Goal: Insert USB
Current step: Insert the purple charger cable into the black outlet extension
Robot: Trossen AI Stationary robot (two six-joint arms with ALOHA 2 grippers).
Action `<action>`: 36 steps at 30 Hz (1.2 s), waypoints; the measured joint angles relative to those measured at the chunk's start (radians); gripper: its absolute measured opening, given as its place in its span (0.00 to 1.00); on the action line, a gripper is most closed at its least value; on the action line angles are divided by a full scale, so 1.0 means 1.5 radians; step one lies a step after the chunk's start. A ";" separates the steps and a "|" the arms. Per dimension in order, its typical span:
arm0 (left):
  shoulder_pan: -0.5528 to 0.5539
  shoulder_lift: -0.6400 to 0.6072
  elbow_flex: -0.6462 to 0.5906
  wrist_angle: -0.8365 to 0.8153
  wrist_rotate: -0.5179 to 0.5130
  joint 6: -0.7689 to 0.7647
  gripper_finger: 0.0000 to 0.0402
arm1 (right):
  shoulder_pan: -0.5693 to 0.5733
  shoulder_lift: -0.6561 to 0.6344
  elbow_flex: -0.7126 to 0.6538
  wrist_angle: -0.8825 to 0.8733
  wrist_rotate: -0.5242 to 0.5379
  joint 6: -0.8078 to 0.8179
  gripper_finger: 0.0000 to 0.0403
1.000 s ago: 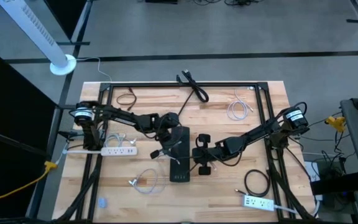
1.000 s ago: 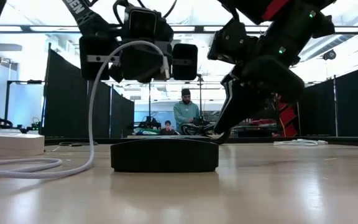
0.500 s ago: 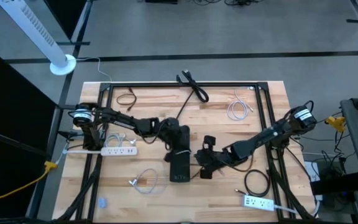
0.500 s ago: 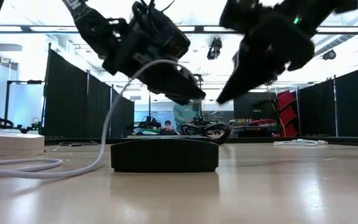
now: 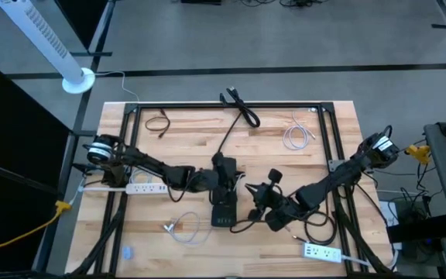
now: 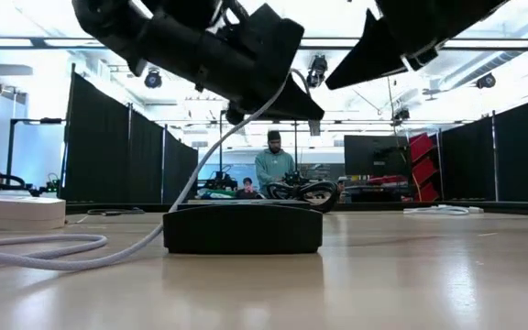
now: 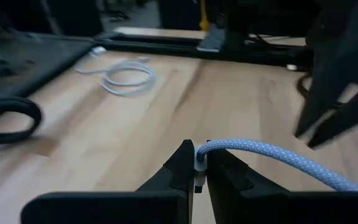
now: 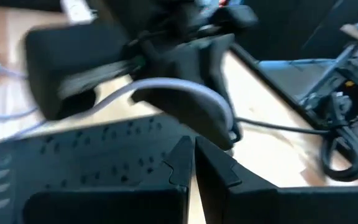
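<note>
The left gripper (image 7: 196, 169) pinches a white braided USB cable (image 7: 272, 158) above the light wooden table (image 7: 129, 124); beyond it, dark room. The right gripper (image 8: 191, 163) is pressed together.

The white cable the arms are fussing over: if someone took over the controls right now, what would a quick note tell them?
Left gripper: jaws shut on the white cable at its plug end, held above the black power strip at table centre.
Right gripper: beside the strip on its right, jaws closed with nothing visibly held.
Done: the cable is picked up and brought over the strip.
Left: the plug does not look seated yet; line it up with a USB port and push it in. The port itself cannot be made out here.
</note>
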 joint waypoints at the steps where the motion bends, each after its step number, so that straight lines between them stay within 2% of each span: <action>1: -0.005 0.000 0.000 0.003 -0.021 0.004 0.04 | -0.002 0.000 0.000 0.008 0.018 -0.005 0.05; 4: -0.013 0.000 0.000 0.005 -0.073 0.008 0.04 | -0.004 0.000 0.000 0.026 0.090 -0.037 0.13; 6: -0.014 0.000 -0.003 0.008 -0.091 0.019 0.04 | -0.010 0.000 0.000 0.030 0.108 -0.062 0.20; 9: -0.014 0.000 -0.007 0.037 -0.095 0.052 0.04 | -0.022 0.007 0.000 0.031 0.099 -0.111 0.28; 15: -0.014 0.000 -0.012 0.071 -0.095 0.090 0.04 | -0.063 0.019 0.000 0.072 0.017 -0.264 0.38; 21: -0.013 -0.001 -0.026 0.074 -0.101 0.091 0.04 | -0.087 0.018 -0.001 0.196 -0.022 -0.401 0.38; 24: -0.013 -0.001 -0.028 0.072 -0.111 0.095 0.04 | -0.098 0.017 -0.001 0.223 -0.033 -0.421 0.36; 29: -0.014 -0.003 -0.037 0.070 -0.126 0.099 0.04 | -0.113 0.016 -0.001 0.225 -0.031 -0.405 0.31; 36: -0.014 -0.005 -0.063 0.097 -0.130 0.099 0.04 | -0.130 0.013 -0.001 0.224 -0.050 -0.270 0.26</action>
